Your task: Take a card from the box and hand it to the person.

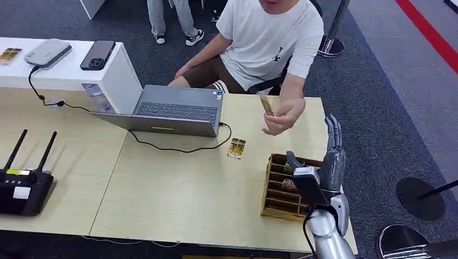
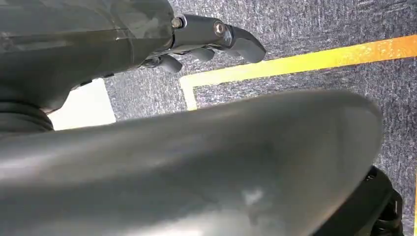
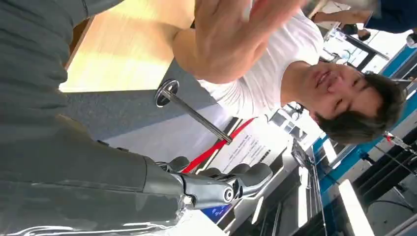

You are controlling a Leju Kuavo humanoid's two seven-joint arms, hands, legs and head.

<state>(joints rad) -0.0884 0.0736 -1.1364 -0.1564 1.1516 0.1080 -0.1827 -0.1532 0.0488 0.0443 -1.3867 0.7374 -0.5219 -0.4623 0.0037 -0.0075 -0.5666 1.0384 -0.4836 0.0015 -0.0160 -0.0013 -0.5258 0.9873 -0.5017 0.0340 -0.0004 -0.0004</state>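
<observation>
The right hand (image 1: 330,156) is reaching up over the box (image 1: 286,186), fingers (image 1: 334,131) apart and holding nothing, while the person's hand (image 1: 283,116) is holding a card (image 1: 265,103) just beyond them.

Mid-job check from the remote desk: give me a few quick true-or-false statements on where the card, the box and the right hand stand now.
1. The person's hand holds a tan card. True.
2. The robot's right hand grips a card. False: its fingers are extended and empty, raised above the box.
3. The wooden slotted card box stands on the pale wooden table near the right hand. True.
4. The open grey laptop lies inside the box. False: it sits on the table, apart from it.
5. A loose picture card lies on the table. True.
</observation>
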